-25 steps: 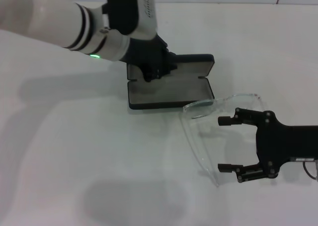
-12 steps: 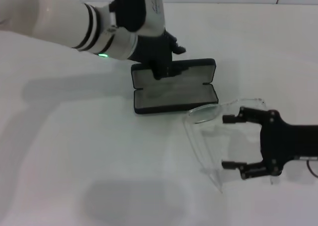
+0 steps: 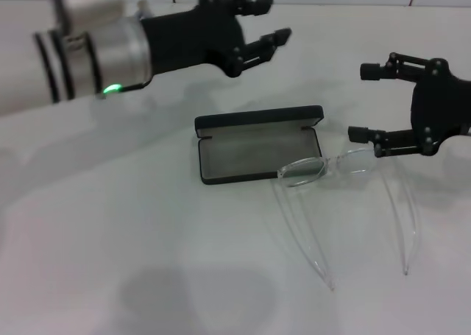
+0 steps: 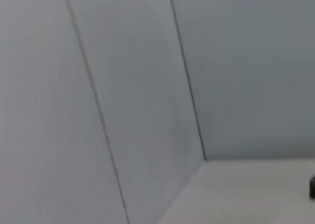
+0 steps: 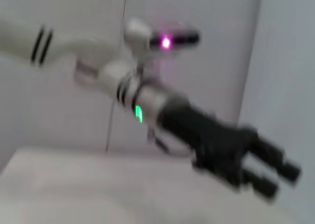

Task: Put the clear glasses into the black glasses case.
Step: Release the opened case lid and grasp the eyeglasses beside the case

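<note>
The left arm seen from the right wrist, against pale wall panels.

The left arm [image 5: 123,81] slants across a pale wall [image 5: 206,17]; it is white with dark bands, carries a green light [image 5: 138,113] and ends in the black left gripper [image 5: 275,178], whose two fingers [image 5: 283,167] stand apart, parallel, with nothing between them. A magenta light [image 5: 166,42] glows on a black part behind it. A white table [image 5: 74,189] lies below.

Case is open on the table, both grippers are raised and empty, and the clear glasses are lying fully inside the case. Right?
Not quite. In the head view the clear glasses lie on the table beside the open black case, one lens end just overlapping its near corner. The left gripper and right gripper are indeed raised, jaws open and empty.
</note>
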`<action>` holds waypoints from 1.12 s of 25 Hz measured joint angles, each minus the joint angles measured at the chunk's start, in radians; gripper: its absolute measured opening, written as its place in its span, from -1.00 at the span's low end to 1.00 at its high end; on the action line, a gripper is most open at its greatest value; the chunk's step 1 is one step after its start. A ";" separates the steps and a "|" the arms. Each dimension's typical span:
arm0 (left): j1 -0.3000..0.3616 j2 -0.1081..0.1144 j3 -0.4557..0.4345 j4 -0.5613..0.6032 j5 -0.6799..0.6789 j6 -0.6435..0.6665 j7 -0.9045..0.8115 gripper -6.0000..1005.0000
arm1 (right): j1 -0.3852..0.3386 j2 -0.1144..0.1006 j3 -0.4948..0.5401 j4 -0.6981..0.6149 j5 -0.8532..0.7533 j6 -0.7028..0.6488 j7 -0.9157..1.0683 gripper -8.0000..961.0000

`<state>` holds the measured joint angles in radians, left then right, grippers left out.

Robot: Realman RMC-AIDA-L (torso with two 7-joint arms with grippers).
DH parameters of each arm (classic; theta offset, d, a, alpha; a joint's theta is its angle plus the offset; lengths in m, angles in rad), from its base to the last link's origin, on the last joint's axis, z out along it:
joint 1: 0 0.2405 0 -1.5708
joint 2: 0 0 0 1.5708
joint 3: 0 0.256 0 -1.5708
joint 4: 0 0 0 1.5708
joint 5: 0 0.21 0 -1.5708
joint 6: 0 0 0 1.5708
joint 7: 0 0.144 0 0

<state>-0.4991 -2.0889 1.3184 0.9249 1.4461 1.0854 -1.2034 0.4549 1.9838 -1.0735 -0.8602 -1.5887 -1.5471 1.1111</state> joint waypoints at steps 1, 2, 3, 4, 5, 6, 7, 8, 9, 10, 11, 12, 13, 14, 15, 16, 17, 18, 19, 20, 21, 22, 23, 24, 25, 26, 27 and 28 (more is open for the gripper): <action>0.030 0.000 -0.002 -0.013 -0.059 0.015 0.029 -0.04 | 0.009 -0.005 0.001 -0.057 -0.055 0.004 0.049 0.81; 0.049 0.000 -0.004 -0.023 -0.090 0.025 0.044 -0.04 | 0.017 -0.007 0.002 -0.096 -0.104 0.005 0.079 0.81; 0.065 0.000 -0.009 -0.033 -0.121 0.037 0.050 -0.04 | 0.032 -0.009 0.003 -0.150 -0.169 0.004 0.125 0.81; 0.079 0.000 -0.018 -0.049 -0.150 0.055 0.052 -0.04 | 0.048 -0.009 0.003 -0.189 -0.231 0.000 0.167 0.81; 0.090 0.001 -0.030 -0.066 -0.174 0.075 0.052 -0.04 | 0.068 -0.009 -0.001 -0.223 -0.294 -0.010 0.207 0.81; 0.096 0.002 -0.052 -0.091 -0.192 0.104 0.053 -0.04 | 0.088 -0.010 -0.005 -0.251 -0.352 -0.023 0.240 0.81; 0.100 0.002 -0.073 -0.112 -0.203 0.130 0.053 -0.04 | 0.114 -0.009 -0.014 -0.270 -0.408 -0.046 0.272 0.81; 0.102 0.002 -0.104 -0.144 -0.211 0.165 0.054 -0.04 | 0.153 -0.007 -0.024 -0.290 -0.485 -0.086 0.306 0.81; 0.101 0.001 -0.127 -0.168 -0.213 0.191 0.056 -0.04 | 0.182 -0.004 -0.030 -0.298 -0.528 -0.111 0.326 0.81; 0.099 0.000 -0.154 -0.197 -0.215 0.217 0.059 -0.04 | 0.208 -0.001 -0.035 -0.300 -0.568 -0.133 0.347 0.81; 0.095 0.000 -0.178 -0.226 -0.216 0.239 0.065 -0.04 | 0.237 0.004 -0.042 -0.301 -0.612 -0.145 0.372 0.81; 0.093 0.000 -0.194 -0.247 -0.217 0.253 0.071 -0.04 | 0.266 0.010 -0.053 -0.300 -0.661 -0.149 0.398 0.81; 0.090 0.000 -0.215 -0.276 -0.220 0.272 0.080 -0.04 | 0.281 0.014 -0.061 -0.298 -0.690 -0.146 0.412 0.81; 0.090 0.000 -0.222 -0.288 -0.224 0.280 0.085 -0.04 | 0.303 0.021 -0.079 -0.295 -0.736 -0.138 0.439 0.81; 0.090 0.001 -0.228 -0.299 -0.229 0.287 0.091 -0.04 | 0.318 0.026 -0.096 -0.292 -0.772 -0.131 0.460 0.81; 0.090 0.001 -0.229 -0.304 -0.233 0.289 0.094 -0.04 | 0.329 0.029 -0.122 -0.288 -0.796 -0.126 0.475 0.81; 0.090 0.001 -0.230 -0.314 -0.243 0.291 0.103 -0.04 | 0.335 0.031 -0.147 -0.284 -0.812 -0.123 0.486 0.81; 0.090 0.001 -0.230 -0.316 -0.245 0.291 0.105 -0.04 | 0.338 0.033 -0.172 -0.281 -0.817 -0.120 0.491 0.81; 0.090 0.000 -0.230 -0.322 -0.252 0.291 0.111 -0.04 | 0.340 0.033 -0.191 -0.279 -0.820 -0.116 0.496 0.81; 0.090 0.000 -0.230 -0.331 -0.261 0.291 0.119 -0.04 | 0.340 0.035 -0.214 -0.279 -0.820 -0.105 0.501 0.80; 0.090 0.000 -0.229 -0.337 -0.268 0.291 0.123 -0.04 | 0.340 0.036 -0.238 -0.279 -0.821 -0.088 0.510 0.78; 0.090 0.000 -0.229 -0.346 -0.274 0.291 0.128 -0.04 | 0.340 0.037 -0.263 -0.279 -0.822 -0.067 0.520 0.77; 0.090 0.000 -0.230 -0.352 -0.278 0.291 0.130 -0.04 | 0.339 0.037 -0.287 -0.278 -0.823 -0.046 0.529 0.75; 0.090 0.000 -0.230 -0.356 -0.280 0.291 0.132 -0.04 | 0.338 0.036 -0.315 -0.277 -0.824 -0.018 0.540 0.73; 0.090 0.000 -0.230 -0.358 -0.281 0.290 0.134 -0.04 | 0.336 0.036 -0.333 -0.276 -0.825 -0.002 0.545 0.72; 0.090 0.000 -0.231 -0.359 -0.281 0.290 0.139 -0.03 | 0.335 0.036 -0.353 -0.271 -0.826 0.025 0.549 0.70; 0.090 0.000 -0.230 -0.359 -0.282 0.289 0.143 -0.03 | 0.335 0.036 -0.362 -0.269 -0.827 0.036 0.550 0.69; 0.090 0.000 -0.230 -0.360 -0.282 0.289 0.146 -0.03 | 0.335 0.037 -0.369 -0.264 -0.827 0.053 0.551 0.67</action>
<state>-0.4086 -2.0893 1.0886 0.5653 1.1646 1.3744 -1.0576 0.7900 2.0204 -1.4424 -1.1239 -2.4159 -1.4939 1.6617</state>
